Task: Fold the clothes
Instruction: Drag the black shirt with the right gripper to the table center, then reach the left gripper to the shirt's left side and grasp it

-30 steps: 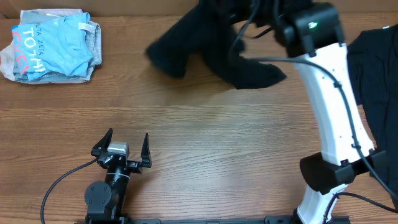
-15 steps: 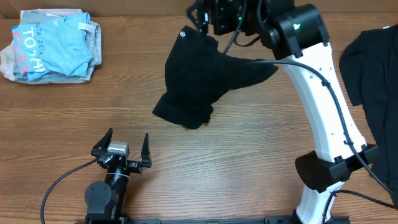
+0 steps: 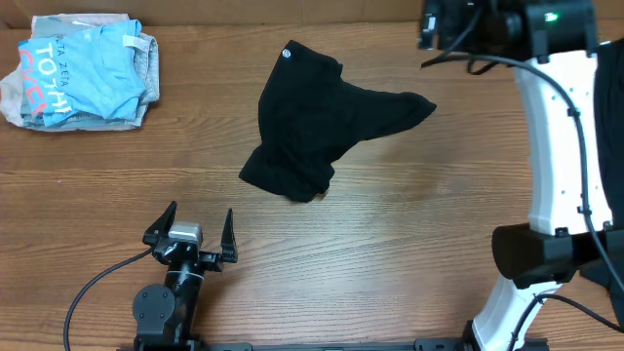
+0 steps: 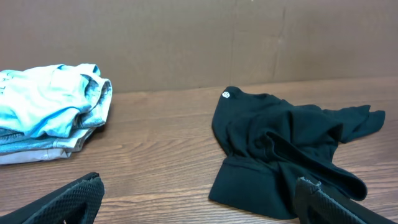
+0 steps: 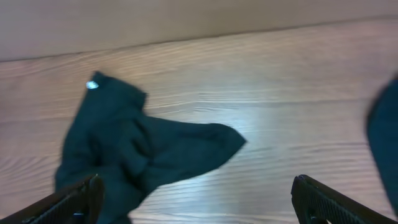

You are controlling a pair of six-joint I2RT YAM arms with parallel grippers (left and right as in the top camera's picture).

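Near the black T-shirt (image 3: 317,127), the right end effector (image 5: 199,202) gapes, empty.

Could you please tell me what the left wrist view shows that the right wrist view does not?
Only the left wrist view shows the folded light-blue pile, at its left. Only the right wrist view shows a dark, blurred cloth edge at its right border; what it belongs to cannot be told. Both show the crumpled black shirt with its small white logo, lying on the wooden table.
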